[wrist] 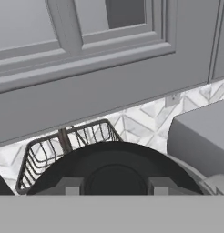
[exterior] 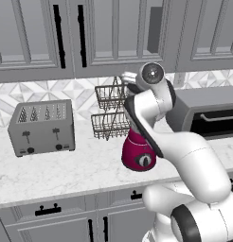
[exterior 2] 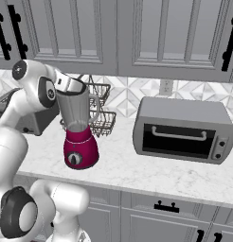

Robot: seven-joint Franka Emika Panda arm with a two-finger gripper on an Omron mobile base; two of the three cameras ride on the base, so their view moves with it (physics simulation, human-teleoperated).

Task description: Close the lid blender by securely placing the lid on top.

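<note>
The blender (exterior 2: 79, 137) stands on the counter, with a magenta base (exterior: 138, 153), a dark dial and a clear greyish jar (exterior 2: 76, 111) with a side handle. In the left base view my arm hides the jar. My gripper (exterior 2: 73, 90) sits right at the jar's rim, tilted. In the hand view the black round lid (wrist: 114, 159) lies just under the hand. Its raised middle sits between my fingertips (wrist: 70, 185), so my gripper (wrist: 114, 185) is shut on it. Whether the lid rests flat on the rim is hidden.
A grey four-slot toaster (exterior: 41, 126) stands left of the blender. A two-tier wire basket (exterior 2: 100, 108) is behind it against the tiled wall. A grey toaster oven (exterior 2: 184, 128) sits to the right. Wall cabinets (wrist: 86, 54) hang close above the hand.
</note>
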